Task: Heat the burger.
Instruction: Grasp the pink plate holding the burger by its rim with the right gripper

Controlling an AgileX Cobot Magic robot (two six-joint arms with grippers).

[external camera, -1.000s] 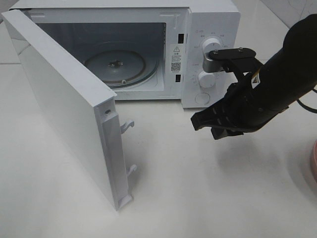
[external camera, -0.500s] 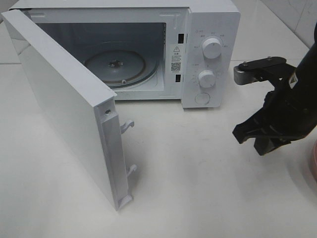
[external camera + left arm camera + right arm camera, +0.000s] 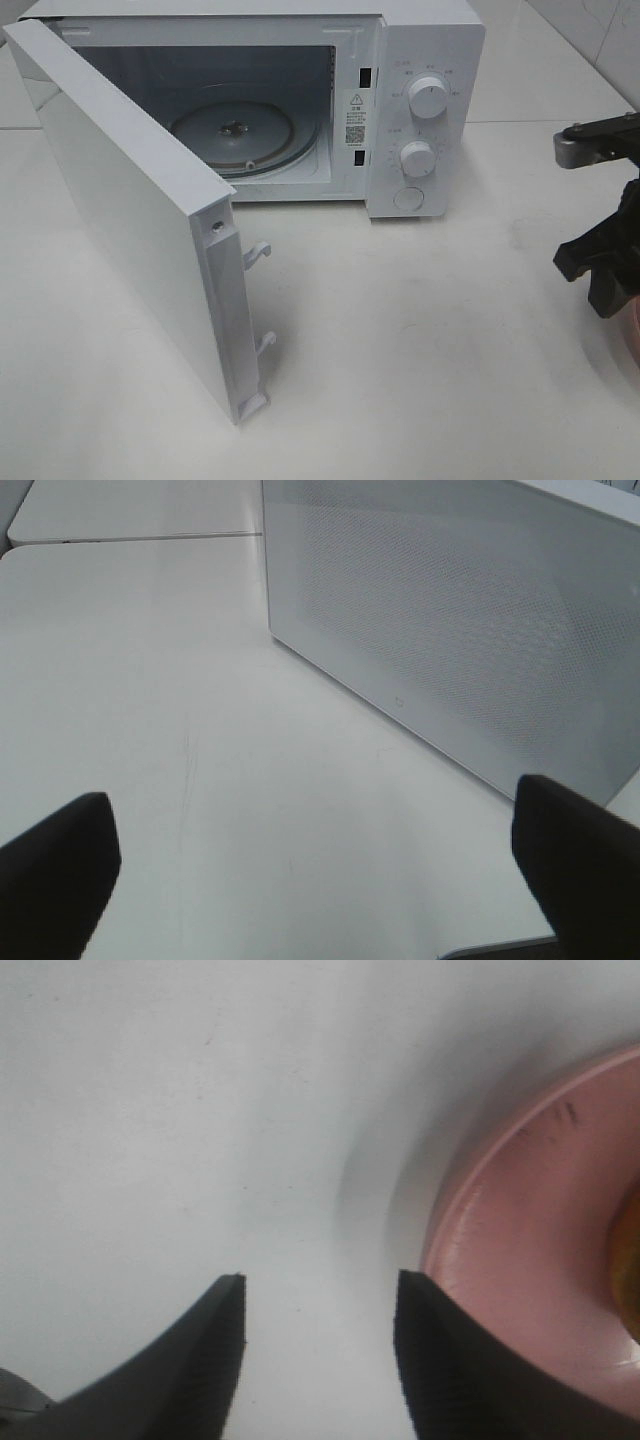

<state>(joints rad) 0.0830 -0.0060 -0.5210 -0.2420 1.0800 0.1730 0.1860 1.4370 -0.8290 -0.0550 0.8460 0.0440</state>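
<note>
The white microwave stands at the back with its door swung wide open and the glass turntable bare inside. My right gripper hangs at the table's right edge, open, nothing between its fingers. In the right wrist view the right gripper hovers just beside a pink plate. A golden-brown sliver at that frame's edge is the burger, mostly out of view. My left gripper is wide open over bare table, facing the door's outer face.
Two dials and a round button sit on the microwave's control panel. The open door juts far toward the front left. White tabletop lies between the microwave front and the plate, whose rim peeks in at the right edge.
My right gripper has swung from in front of the control panel to the right edge near the plate, and its jaws have parted. The left gripper has not moved.
</note>
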